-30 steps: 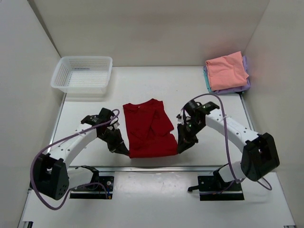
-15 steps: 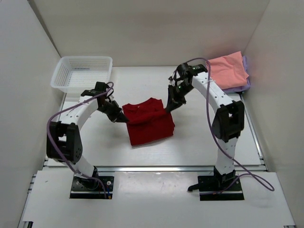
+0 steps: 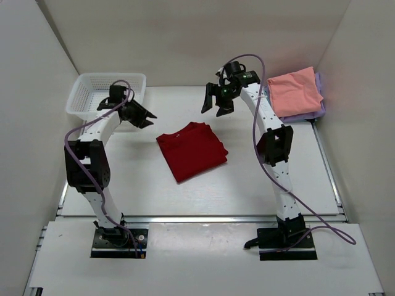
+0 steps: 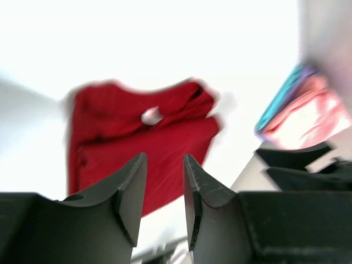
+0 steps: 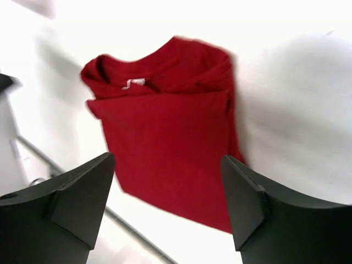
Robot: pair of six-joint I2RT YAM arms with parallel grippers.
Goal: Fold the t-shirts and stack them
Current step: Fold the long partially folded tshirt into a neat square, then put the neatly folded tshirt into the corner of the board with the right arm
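The dark red t-shirt (image 3: 192,152) lies folded into a rough rectangle at the table's middle, collar toward the back; it also shows in the wrist views (image 4: 137,140) (image 5: 170,137). Both grippers hover above and behind it, touching nothing. My left gripper (image 3: 148,117) is raised off its back-left corner, jaws parted (image 4: 164,184) with nothing between them. Off the shirt's back-right corner my right gripper (image 3: 213,107) is wide open and empty (image 5: 165,190). A stack of folded t-shirts sits at the back right, salmon pink (image 3: 295,91) on top, with lavender (image 3: 318,112) and a teal edge (image 3: 268,103) under it.
A white mesh basket (image 3: 106,98) stands at the back left, close behind my left arm. White walls close in the table on three sides. A metal rail (image 3: 197,217) runs along the near edge.
Both grippers carried the shirt's near edge toward the back, folding it in half, then let go, opened and rose toward the back of the table. The shirt now lies as a shorter rectangle.
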